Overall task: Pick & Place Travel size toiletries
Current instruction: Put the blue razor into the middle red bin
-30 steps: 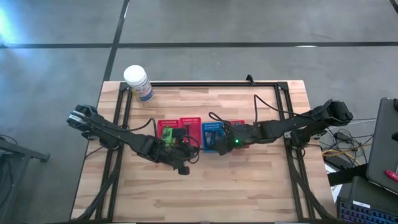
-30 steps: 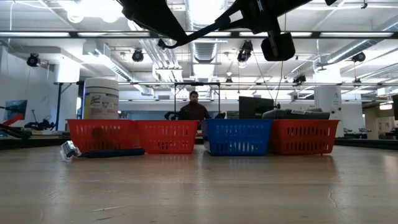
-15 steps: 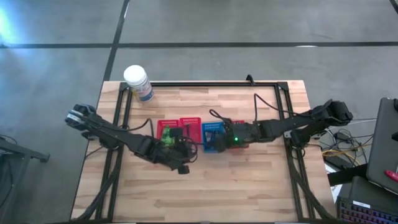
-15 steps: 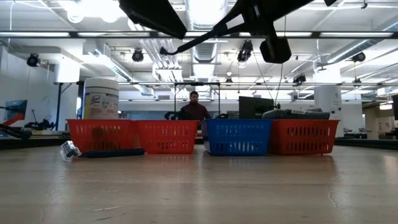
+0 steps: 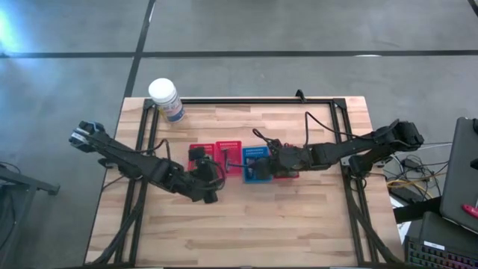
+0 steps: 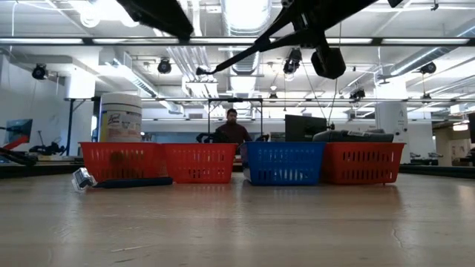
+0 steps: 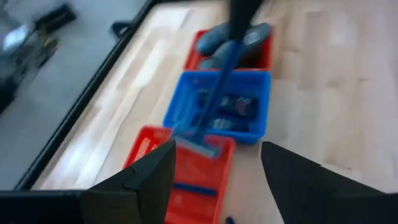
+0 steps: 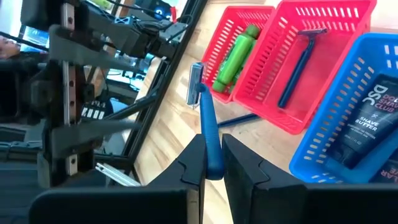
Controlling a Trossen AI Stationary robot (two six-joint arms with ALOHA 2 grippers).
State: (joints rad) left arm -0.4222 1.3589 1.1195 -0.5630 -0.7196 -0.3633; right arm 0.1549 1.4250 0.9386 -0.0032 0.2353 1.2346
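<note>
The table (image 5: 299, 224) is pale wood with smooth planks and a dark metal frame. The red baskets (image 8: 292, 56) and the blue basket (image 8: 348, 155) are plastic mesh. The green bottle (image 8: 237, 56) is shiny plastic. The razor (image 8: 208, 134) has a smooth blue plastic handle.
</note>
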